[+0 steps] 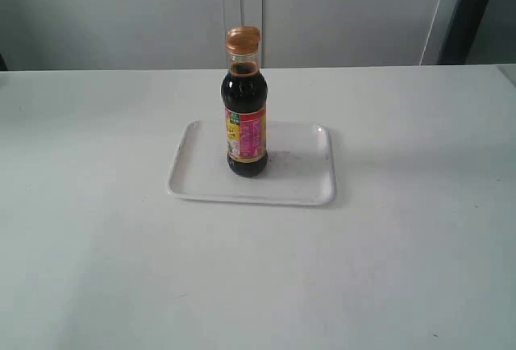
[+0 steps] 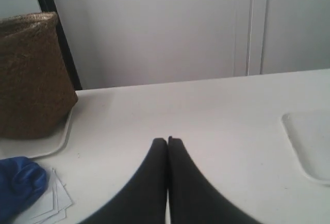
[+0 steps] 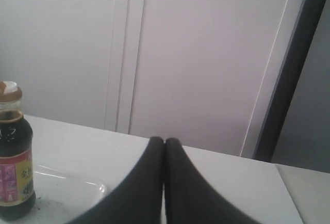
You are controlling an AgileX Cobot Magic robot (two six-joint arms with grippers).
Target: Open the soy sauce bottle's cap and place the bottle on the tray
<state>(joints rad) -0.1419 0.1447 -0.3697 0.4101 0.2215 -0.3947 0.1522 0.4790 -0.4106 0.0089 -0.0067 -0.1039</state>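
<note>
The soy sauce bottle [image 1: 245, 128] stands upright on the white tray [image 1: 302, 181], left of the tray's middle. Its golden-orange cap [image 1: 243, 39] sits on the neck. In the right wrist view the bottle [image 3: 14, 167] shows with its cap [image 3: 10, 91], whose top looks whitish there, and the tray [image 3: 67, 188] under it. My right gripper [image 3: 164, 140] is shut and empty, apart from the bottle. My left gripper [image 2: 167, 140] is shut and empty over the bare table, with a tray corner [image 2: 309, 144] off to one side. Neither arm shows in the exterior view.
A woven brown basket [image 2: 31, 74] stands on a white mat at the table's edge in the left wrist view. A blue cloth [image 2: 18, 185] and white paper sheets [image 2: 54, 201] lie near it. A wall with white panels runs behind the table [image 1: 403, 245].
</note>
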